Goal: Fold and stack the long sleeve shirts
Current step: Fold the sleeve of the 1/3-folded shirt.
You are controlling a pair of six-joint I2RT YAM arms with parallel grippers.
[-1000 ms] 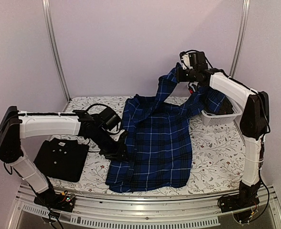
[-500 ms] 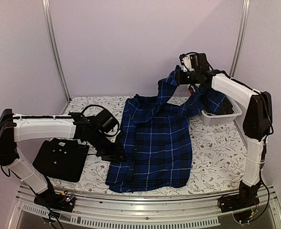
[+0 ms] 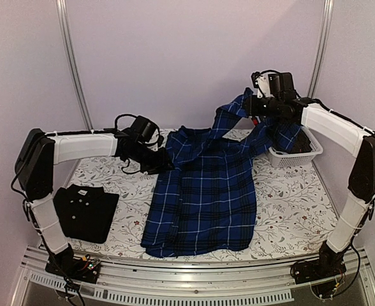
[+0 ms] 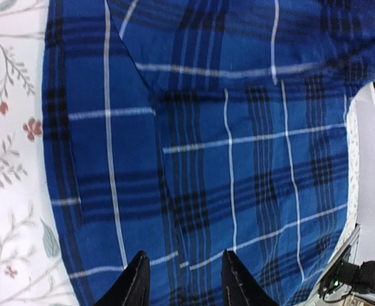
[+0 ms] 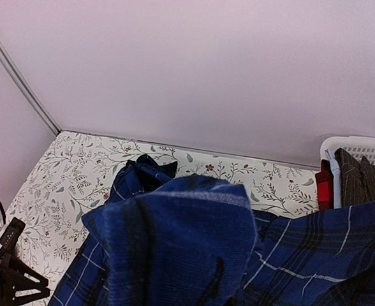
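The blue plaid long sleeve shirt (image 3: pixel 206 191) lies spread across the middle of the table, one sleeve pulled up toward the back right. My right gripper (image 3: pixel 250 107) is shut on that raised sleeve; in the right wrist view the plaid cloth (image 5: pixel 181 248) covers the fingers. At the shirt's upper left edge my left gripper (image 3: pixel 161 163) hovers open. In the left wrist view its two black fingertips (image 4: pixel 136 280) stand apart over flat plaid cloth (image 4: pixel 238 146). The black long sleeve shirt (image 3: pixel 85 211) lies folded at the near left.
A white lattice basket (image 3: pixel 297 155) with dark clothes stands at the back right, under the right arm; a red item (image 5: pixel 325 182) shows at its rim. The floral table cover (image 3: pixel 289 204) is bare to the right of the plaid shirt. Metal posts rise at both back corners.
My left arm has swung from the shirt's middle left edge up to its far left corner. The right gripper has carried the sleeve a little to the right.
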